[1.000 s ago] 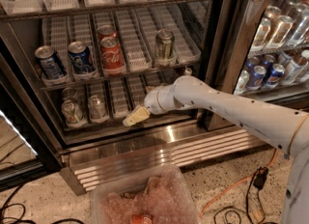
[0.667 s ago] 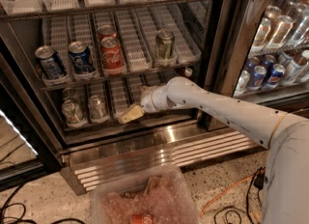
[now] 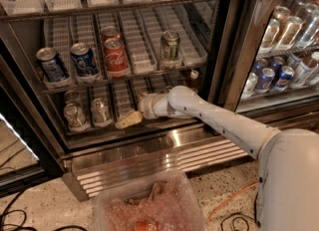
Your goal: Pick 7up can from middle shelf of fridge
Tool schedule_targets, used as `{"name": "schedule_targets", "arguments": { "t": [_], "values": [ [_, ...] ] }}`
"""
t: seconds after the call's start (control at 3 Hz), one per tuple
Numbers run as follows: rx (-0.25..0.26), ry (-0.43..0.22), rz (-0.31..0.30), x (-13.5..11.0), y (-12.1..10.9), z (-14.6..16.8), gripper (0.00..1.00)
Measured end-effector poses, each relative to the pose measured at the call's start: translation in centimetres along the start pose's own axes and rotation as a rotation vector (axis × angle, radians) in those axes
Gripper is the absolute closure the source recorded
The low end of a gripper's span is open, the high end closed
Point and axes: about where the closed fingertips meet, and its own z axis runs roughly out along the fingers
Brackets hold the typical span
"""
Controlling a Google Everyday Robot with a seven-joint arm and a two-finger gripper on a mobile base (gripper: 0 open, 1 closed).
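The fridge (image 3: 149,150) stands open. My gripper (image 3: 128,119) reaches into its lower visible rack, the middle shelf (image 3: 164,121), lined with white ribbed trays. Two silvery-grey cans stand at that rack's left. The nearer one, the 7up can (image 3: 99,110), is a short gap left of my gripper. The other silvery can (image 3: 75,116) stands further left, with a third can behind it. The gripper touches neither can. The rack above holds two blue Pepsi cans (image 3: 67,64), red Coca-Cola cans (image 3: 114,55) and a greenish can (image 3: 170,46).
A clear plastic bin (image 3: 149,205) with a red can in it sits on the floor in front of the fridge. The black door post (image 3: 227,46) is beside my arm. The adjoining cooler (image 3: 284,70) is crowded with cans. Cables lie on the floor.
My gripper has moved a little to the left along the lower rack, closer to the silvery cans. The cans have not moved.
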Motion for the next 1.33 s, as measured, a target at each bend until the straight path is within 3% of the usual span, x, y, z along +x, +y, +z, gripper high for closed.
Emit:
{"name": "schedule_targets", "arguments": {
  "t": [0.33, 1.0, 1.33],
  "values": [
    [-0.094, -0.075, 0.034, 0.8, 0.5, 1.7, 0.0],
    [-0.105, -0.1, 0.027, 0.7, 0.7, 2.6, 0.0],
    [-0.151, -0.124, -0.03, -0.3, 1.6, 4.7, 0.0]
  ]
}}
